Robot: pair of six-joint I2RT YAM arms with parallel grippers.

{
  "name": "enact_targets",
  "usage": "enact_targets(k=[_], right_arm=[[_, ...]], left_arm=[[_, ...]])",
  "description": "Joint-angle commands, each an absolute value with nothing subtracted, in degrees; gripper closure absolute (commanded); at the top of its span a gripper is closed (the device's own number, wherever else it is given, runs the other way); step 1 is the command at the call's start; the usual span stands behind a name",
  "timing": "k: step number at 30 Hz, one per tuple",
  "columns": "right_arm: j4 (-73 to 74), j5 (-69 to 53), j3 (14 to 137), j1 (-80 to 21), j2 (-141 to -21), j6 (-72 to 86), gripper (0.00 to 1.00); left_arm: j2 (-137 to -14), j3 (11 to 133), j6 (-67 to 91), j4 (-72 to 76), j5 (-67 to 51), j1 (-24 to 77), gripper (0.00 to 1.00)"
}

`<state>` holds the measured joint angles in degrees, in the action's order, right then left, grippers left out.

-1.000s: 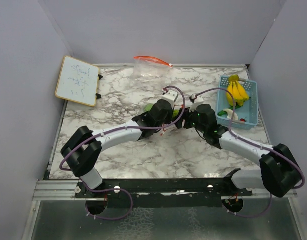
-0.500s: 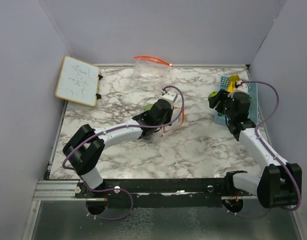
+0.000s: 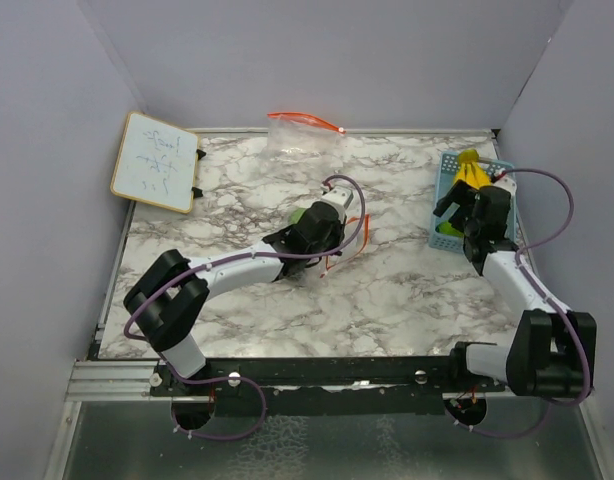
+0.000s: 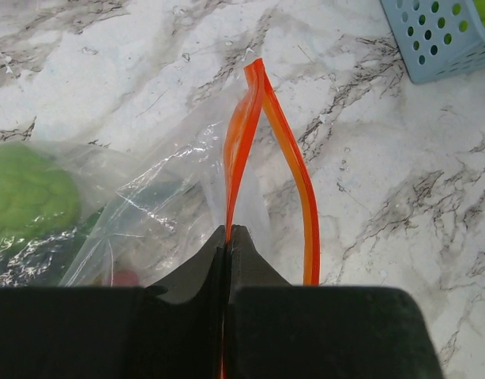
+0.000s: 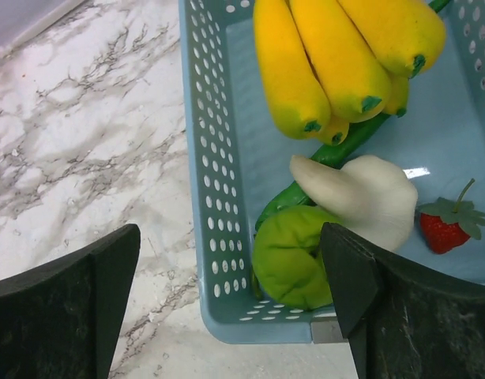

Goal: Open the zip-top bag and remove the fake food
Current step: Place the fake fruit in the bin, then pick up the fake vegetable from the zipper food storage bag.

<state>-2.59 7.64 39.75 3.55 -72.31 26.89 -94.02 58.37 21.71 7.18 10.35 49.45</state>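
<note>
My left gripper (image 3: 327, 247) (image 4: 228, 230) is shut on one orange zip strip (image 4: 241, 142) of the clear zip-top bag (image 4: 159, 213) in the middle of the table, and the mouth gapes. A green piece of fake food (image 4: 21, 189) and something red (image 4: 125, 277) lie inside the bag. My right gripper (image 3: 453, 214) (image 5: 227, 292) hangs open over the light-blue basket (image 5: 215, 197) (image 3: 446, 166). In the basket lie the yellow banana bunch (image 5: 329, 55), a green bean piece (image 5: 341, 150) and the round lime-green fruit (image 5: 294, 257), which sits between my fingers untouched.
A white piece (image 5: 365, 193) and a small strawberry (image 5: 446, 227) also lie in the basket. A second clear bag with a red zip (image 3: 305, 130) lies at the back. A small whiteboard (image 3: 157, 160) leans at the back left. Side walls stand close.
My right arm swung from the bag at the centre to the basket with the lime-green fruit. The fruit now lies in the basket and the jaws are open. The left gripper has kept its hold.
</note>
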Motion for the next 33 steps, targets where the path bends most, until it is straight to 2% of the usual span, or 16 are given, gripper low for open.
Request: enact_targets(k=[1,5,7,10,17,20,24,33], right_arm=[[-5.66,4.17,38.11,1.82,-65.04,18.88,0.05],[-6.37,-0.56,37.57,-5.66,-60.63,15.67,0.10],[-8.49,-4.64,36.80,-10.50,-60.73,15.98,0.13],[-11.72,-4.17,36.19,-19.18,-63.43,15.62,0.21],[-22.69,-6.78,36.07,-29.65,-75.34,21.28,0.74],[-26.08,-8.07,36.27,-31.43,-80.01,23.52,0.87],[-30.94,-9.09,35.29,-31.99,-84.67,24.94,0.91],[-38.20,-10.62,38.15,-33.39,-95.75,21.11,0.88]], left_arm=[[-91.91,57.64,20.66,9.73,7.48,48.52,1.00],[-92.05,57.32,20.72,10.19,6.98,47.62,1.00],[-91.84,57.02,21.09,10.16,7.17,47.09,1.00],[-90.65,55.27,22.07,11.55,6.84,46.80,1.00],[-87.44,52.83,24.24,12.42,7.58,46.70,1.00],[-86.54,52.96,24.36,11.05,9.54,46.64,1.00],[-85.06,52.46,24.44,10.02,11.55,46.59,1.00],[-85.52,51.60,24.96,10.86,10.25,46.50,1.00]])
